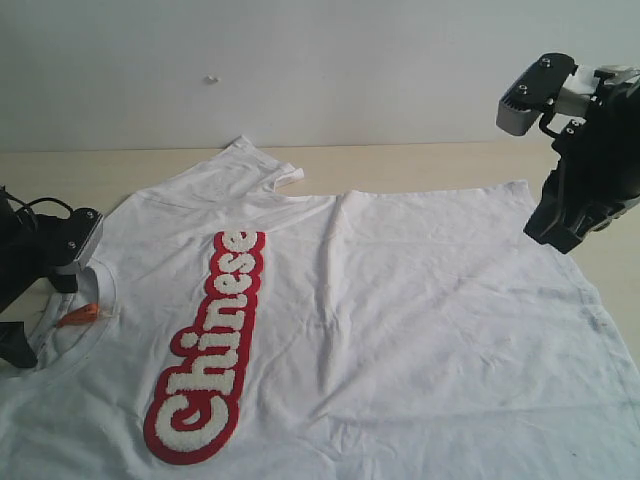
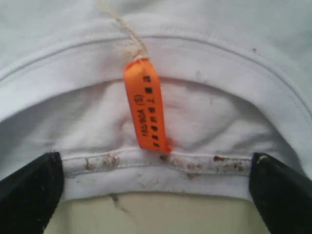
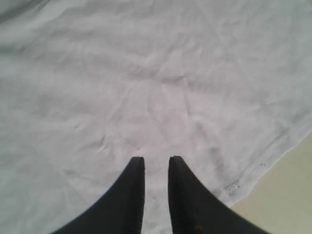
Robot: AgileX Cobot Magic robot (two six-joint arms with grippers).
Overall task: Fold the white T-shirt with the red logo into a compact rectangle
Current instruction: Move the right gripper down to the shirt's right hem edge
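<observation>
Shirt spread flat on table, logo at seven o'clock; folding not yet begun. Left claw wide open astride collar, right claw nearly closed, empty, above hem at three o'clock. Next, probably: pinch collar, then hem.

Soft, even, bright light; faint shadows, wrist views slightly blurred.

Table: pale beige, flat, showing as a bare strip along its far edge and at the right side.
Wall: plain white, rising behind the table.
Mark on wall: small, pale; kind unclear.
</observation>
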